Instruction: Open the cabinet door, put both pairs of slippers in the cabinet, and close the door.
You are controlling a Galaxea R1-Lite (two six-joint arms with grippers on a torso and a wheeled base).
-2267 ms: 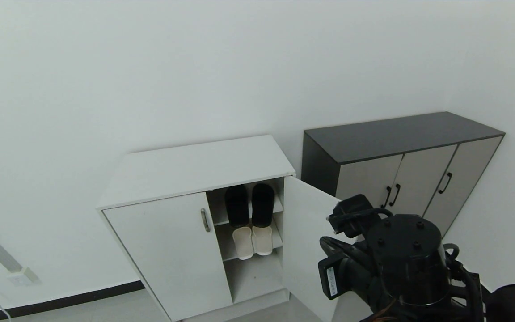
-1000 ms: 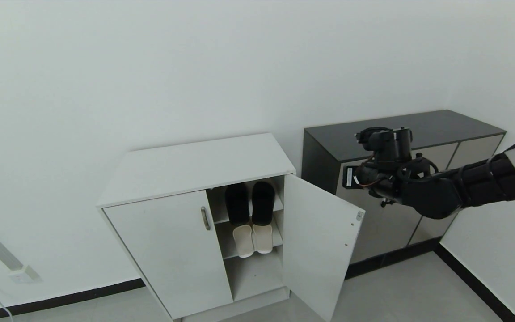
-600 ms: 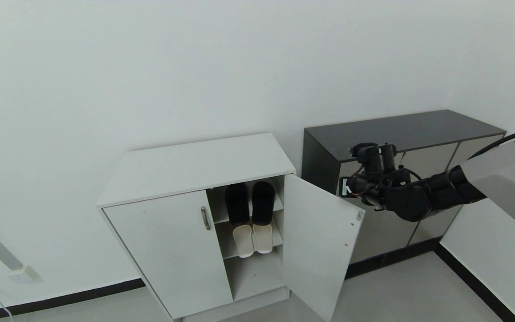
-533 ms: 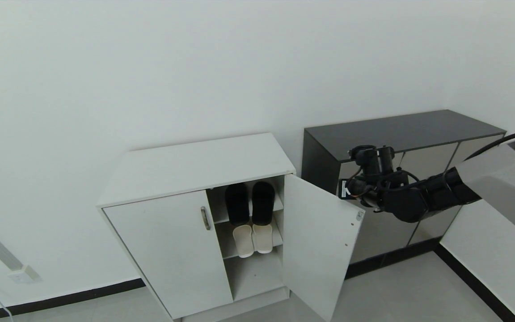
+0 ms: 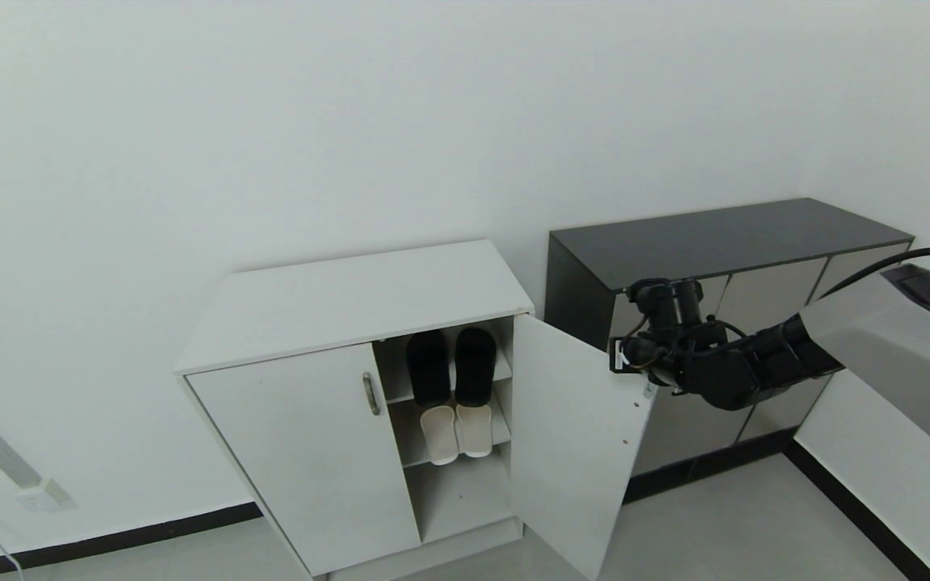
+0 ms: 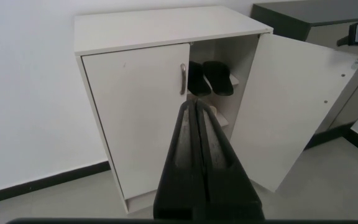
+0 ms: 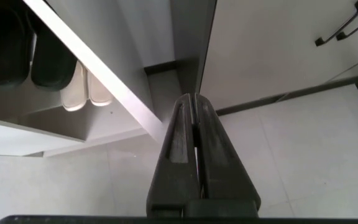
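1. Our right gripper (image 7: 196,102), fingers pressed together and empty, sits just beside the top outer corner of the open door (image 5: 570,452), on its outer face.
2. Our left gripper (image 6: 195,107), likewise pressed together, hangs well back from the cabinet (image 5: 352,303).
3. Both pairs are inside: black slippers (image 5: 450,367) on the upper shelf, white slippers (image 5: 457,433) on the shelf below.
4. Risks: pushing this near the corner, the tip may slip off. The white toes seem to reach the shelf front and might catch the door.
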